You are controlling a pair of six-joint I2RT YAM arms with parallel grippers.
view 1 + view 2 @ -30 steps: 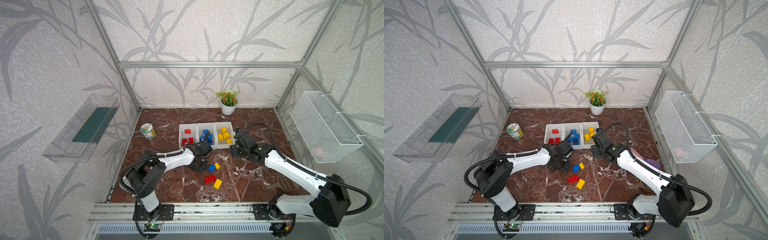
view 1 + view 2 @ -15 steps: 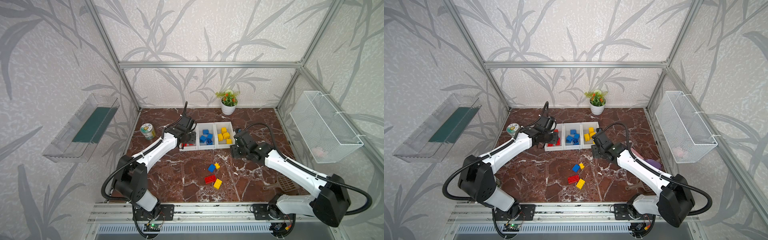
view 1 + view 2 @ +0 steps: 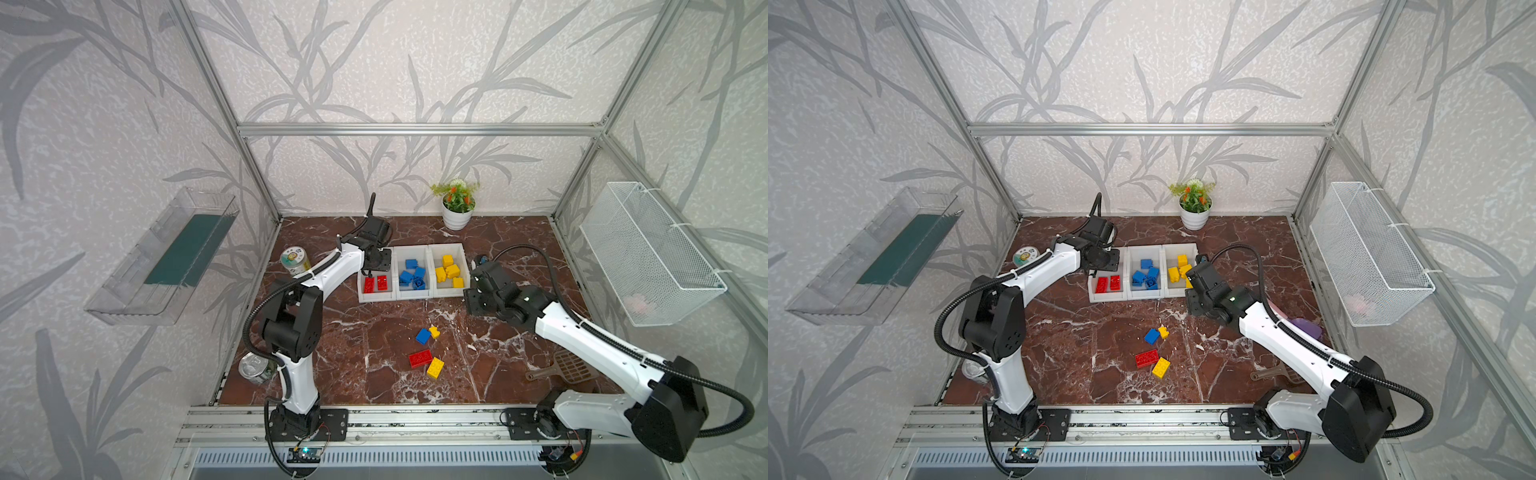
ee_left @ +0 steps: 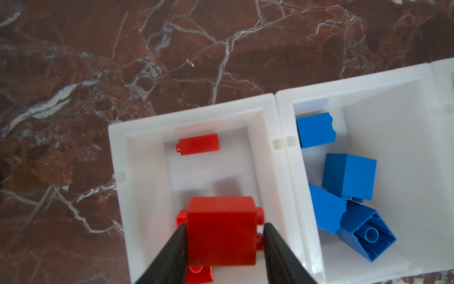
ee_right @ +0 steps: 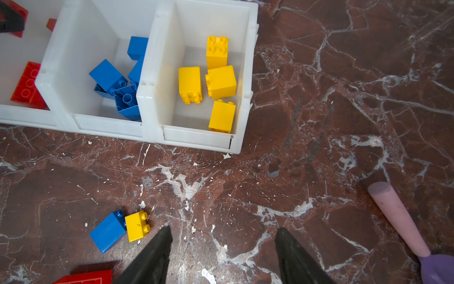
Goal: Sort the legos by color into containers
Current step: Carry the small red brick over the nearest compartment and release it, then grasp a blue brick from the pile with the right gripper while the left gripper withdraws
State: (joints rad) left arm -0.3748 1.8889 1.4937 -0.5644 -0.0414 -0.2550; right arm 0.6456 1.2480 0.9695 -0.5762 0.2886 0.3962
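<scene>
Over the left bin (image 4: pixel 118 159) the left gripper (image 4: pixel 224 226) is poised. Its jaws are narrow and closely flank a red brick (image 4: pixel 221 246). Whether the brick is clamped or just let go cannot be told. Sorted red bricks (image 3: pixel 368 285) are seen lying in that bin below.

The release is judged to be the step in hand. The jaws should be opened fully while centred between the bin walls, so that the brick is not tipped over the divider into the middle bin (image 4: pixel 393 135), where only blue bricks (image 4: pixel 348 175) lie. The gripper should then be raised straight up, clear of the rim.

Four yellow bricks (image 5: pixel 221 82) are held in the right bin (image 5: pixel 169 61). On the marble table (image 5: pixel 319 147) in front, four bricks are left to be sorted:
- a loose blue brick (image 3: pixel 423 336) touching a small yellow brick (image 3: pixel 434 331);
- a red oblong brick (image 3: pixel 420 358) just beside a yellow oblong brick (image 3: pixel 435 368).

The right gripper (image 5: pixel 223 230) hangs over bare table before the right bin, jaws apart and empty.
</scene>
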